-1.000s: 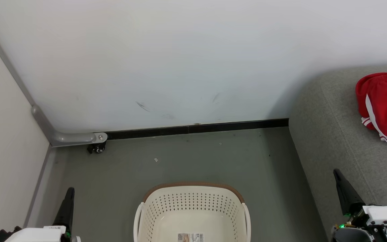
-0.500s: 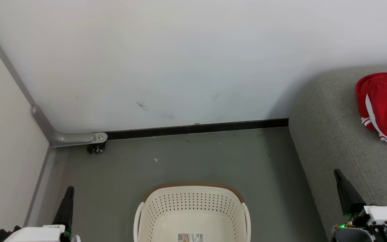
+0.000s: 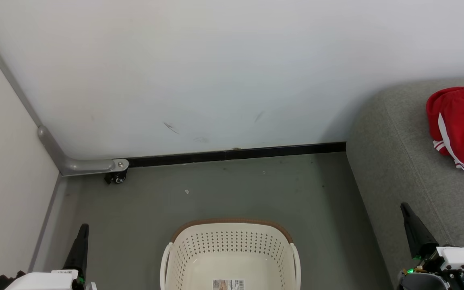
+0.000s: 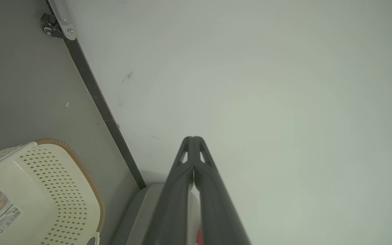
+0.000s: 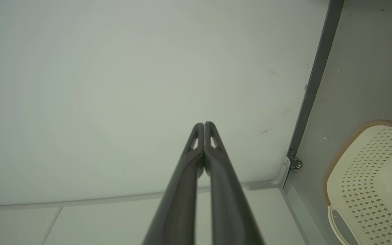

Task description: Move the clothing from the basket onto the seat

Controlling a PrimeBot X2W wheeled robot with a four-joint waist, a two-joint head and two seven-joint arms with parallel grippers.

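1. The left hand (image 3: 83, 233), fingers pressed together and holding nothing, hangs left of the basket (image 3: 232, 222).
2. The basket's visible floor bears a label (image 3: 228, 284) and no clothing.
3. The right hand (image 3: 405, 209), likewise pressed together and empty, hangs beside the seat (image 3: 397, 169). The clothing (image 3: 459, 129) lies on the seat, ahead and right, nearer this hand.

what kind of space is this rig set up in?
Probably a mock living-room corner in a lab: a grey sofa with red clothing on it, a laundry basket on a bare grey floor, and plain white partition walls, one on a caster.
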